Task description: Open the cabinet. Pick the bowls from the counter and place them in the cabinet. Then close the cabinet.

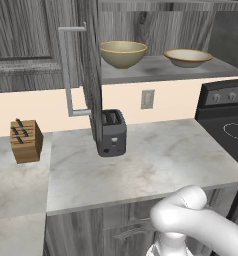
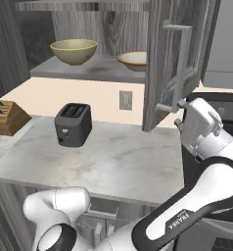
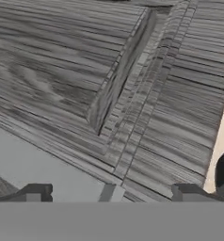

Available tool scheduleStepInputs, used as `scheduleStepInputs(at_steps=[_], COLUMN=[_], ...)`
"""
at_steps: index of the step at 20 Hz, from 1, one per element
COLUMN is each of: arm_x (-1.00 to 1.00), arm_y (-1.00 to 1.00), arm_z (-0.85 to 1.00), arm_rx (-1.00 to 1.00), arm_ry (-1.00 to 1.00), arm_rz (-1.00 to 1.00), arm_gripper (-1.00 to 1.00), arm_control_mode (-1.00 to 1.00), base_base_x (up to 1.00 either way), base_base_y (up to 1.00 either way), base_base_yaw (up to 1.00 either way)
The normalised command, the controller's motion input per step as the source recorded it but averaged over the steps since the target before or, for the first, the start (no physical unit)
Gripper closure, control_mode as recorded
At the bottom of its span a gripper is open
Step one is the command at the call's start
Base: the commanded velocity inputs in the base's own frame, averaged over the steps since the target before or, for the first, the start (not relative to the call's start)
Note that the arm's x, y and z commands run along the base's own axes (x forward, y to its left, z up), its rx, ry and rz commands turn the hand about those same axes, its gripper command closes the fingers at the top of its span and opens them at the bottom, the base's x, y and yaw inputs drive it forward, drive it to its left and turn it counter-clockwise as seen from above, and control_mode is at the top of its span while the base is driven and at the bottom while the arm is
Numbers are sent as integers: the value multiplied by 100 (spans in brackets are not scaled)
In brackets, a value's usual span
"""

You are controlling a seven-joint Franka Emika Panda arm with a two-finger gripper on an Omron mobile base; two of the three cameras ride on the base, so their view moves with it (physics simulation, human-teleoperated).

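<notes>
Beside the open cabinet (image 2: 170, 63) door's lower edge, gripper (image 3: 111, 194) spread wide

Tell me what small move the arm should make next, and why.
Probably push the right door shut. Both bowls, the olive bowl and the tan-rimmed bowl, already sit on the cabinet shelf, and both doors stand open. The open tool is at the lower end of that door's bar handle, with the door panel close in front of it in the hand view.
</notes>
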Motion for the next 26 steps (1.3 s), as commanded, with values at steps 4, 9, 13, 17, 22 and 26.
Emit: scheduleStepInputs(at_steps=[4, 9, 13, 17, 22, 26], arm_x=[44, 37, 31, 30, 45, 95], arm_y=[100, 100, 100, 100, 100, 77], arm_z=[0, 0, 0, 0, 0, 9], arm_rx=[-23, -24, -24, -22, -16, -10], arm_ry=[-20, -21, -14, -10, -3, 0], arm_rz=[0, 0, 0, 0, -3, -6], arm_gripper=[-100, -100, -100, -100, -100, -100], arm_control_mode=[-100, -100, -100, -100, -100, -100], base_base_x=[0, 0, 0, 0, 0, 0], base_base_y=[0, 0, 0, 0, 0, 0], base_base_yaw=[0, 0, 0, 0, 0, 0])
